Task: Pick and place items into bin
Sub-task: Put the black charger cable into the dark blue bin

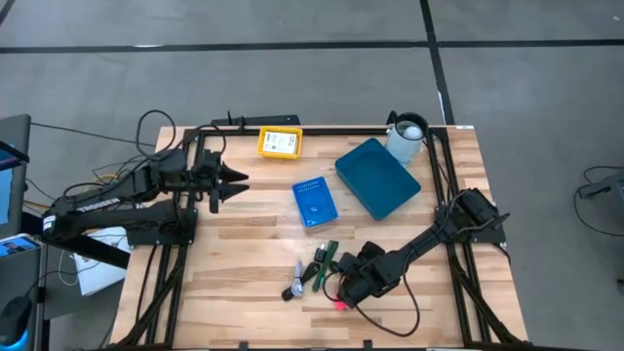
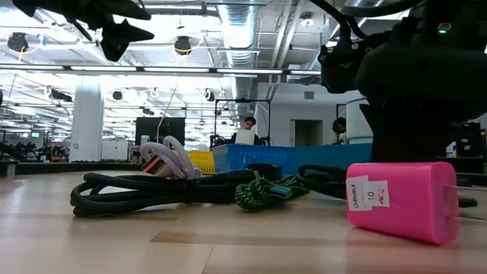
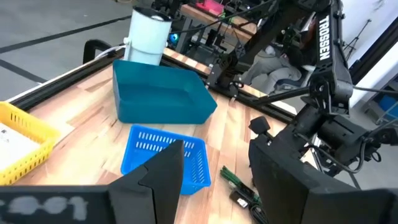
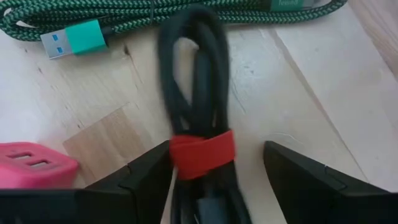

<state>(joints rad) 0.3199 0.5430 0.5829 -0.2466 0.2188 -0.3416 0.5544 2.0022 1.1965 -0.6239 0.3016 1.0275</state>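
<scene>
High view shows a pale wooden bench [image 1: 244, 292] framed by dark rails, standing on a grey floor crossed by dark lines. At the bench's left edge the left claw [image 1: 229, 182] hangs above the wood with its fingers spread and nothing between them.

Near the far edge sits a yellow basket [image 1: 280, 142] with a white card in it. Right of it, toward the middle, lies a small blue slotted basket [image 1: 314, 202]; it is empty. Next comes a larger teal bin [image 1: 378, 177], set at an angle, its inside bare, and at the far right corner stands a white cylinder [image 1: 408, 136].

Close to the near edge the items lie together: a grey cable [image 1: 294, 285], a coiled green braided cable [image 1: 325, 259], a black cable bundle [image 4: 196, 81] bound with a red strap [image 4: 202, 152], and a pink charger block [image 2: 403, 199] nearest the edge. The right claw [image 1: 343, 283] is down among them, fingers spread on either side of the black bundle at the strap, not closed on it; the green cable's plug lies just beyond, and the pink block just beside one finger.

Low view looks past the cables into a large hall with white columns, ceiling ducts and hanging lamps, and a person [image 2: 245, 131] far back.
</scene>
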